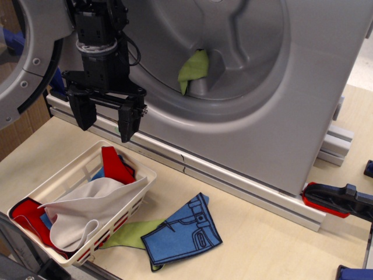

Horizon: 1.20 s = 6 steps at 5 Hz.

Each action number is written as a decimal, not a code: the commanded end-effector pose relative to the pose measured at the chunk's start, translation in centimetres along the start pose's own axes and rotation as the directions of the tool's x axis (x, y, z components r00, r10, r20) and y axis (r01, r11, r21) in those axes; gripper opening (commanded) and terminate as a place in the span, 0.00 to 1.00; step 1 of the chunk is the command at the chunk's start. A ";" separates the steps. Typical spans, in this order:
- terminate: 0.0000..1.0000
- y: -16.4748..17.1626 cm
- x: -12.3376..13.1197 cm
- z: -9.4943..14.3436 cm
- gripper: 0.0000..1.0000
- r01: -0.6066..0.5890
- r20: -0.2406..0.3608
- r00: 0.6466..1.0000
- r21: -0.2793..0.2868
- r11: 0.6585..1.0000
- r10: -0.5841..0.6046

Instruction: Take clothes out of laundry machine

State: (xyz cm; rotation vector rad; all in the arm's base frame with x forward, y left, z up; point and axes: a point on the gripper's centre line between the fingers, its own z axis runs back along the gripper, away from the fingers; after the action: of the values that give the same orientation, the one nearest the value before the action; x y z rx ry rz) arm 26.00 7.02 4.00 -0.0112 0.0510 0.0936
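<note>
A: Where are we? The gripper (105, 121) hangs above the white slatted basket (135, 199), fingers apart and holding nothing.

B: We judge the reach comes next; we must swing right, into the washer's drum (233, 46); the lime-green cloth (193, 69) lies there, draped against a grey paddle (214, 73), limp and folded to a point.

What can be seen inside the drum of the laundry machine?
Inside the laundry machine, one lime-green cloth hangs on a grey paddle. The upper drum is out of frame, and the tool hides its left edge.
</note>
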 end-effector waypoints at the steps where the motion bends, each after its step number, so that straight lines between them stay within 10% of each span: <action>1: 0.00 0.0 0.0 0.0 1.00 0.000 0.000 1.000 0.000 1.000 0.000; 4: 0.00 -2.2 6.4 6.7 1.00 0.147 0.294 0.943 0.043 0.988 -0.153; 6: 0.00 -2.9 11.4 6.6 1.00 0.182 0.416 0.889 0.060 0.981 -0.191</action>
State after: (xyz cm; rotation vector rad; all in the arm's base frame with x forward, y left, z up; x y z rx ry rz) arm 37.48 5.25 7.66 0.0043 -0.3242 -0.0950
